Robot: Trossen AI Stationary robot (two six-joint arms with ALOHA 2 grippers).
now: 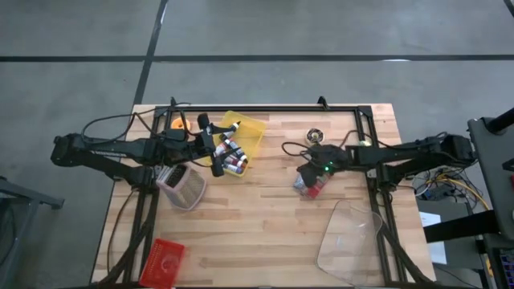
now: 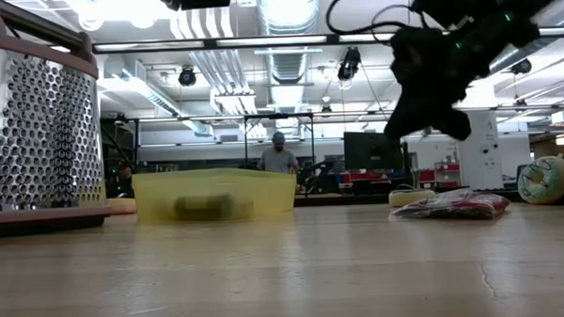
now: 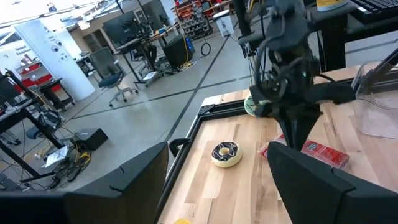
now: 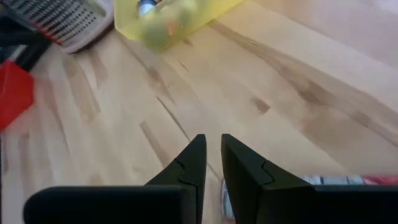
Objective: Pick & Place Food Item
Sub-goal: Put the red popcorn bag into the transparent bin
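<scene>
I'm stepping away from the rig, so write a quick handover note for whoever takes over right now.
Left hand: open, empty, above the yellow plastic bin.
Right hand: shut, empty, just above the red snack packet, which lies on the wooden table.
Done: the bin already holds some small items.
Left: packet not gripped yet; chocolate-glazed doughnut also outside the bin.
</scene>
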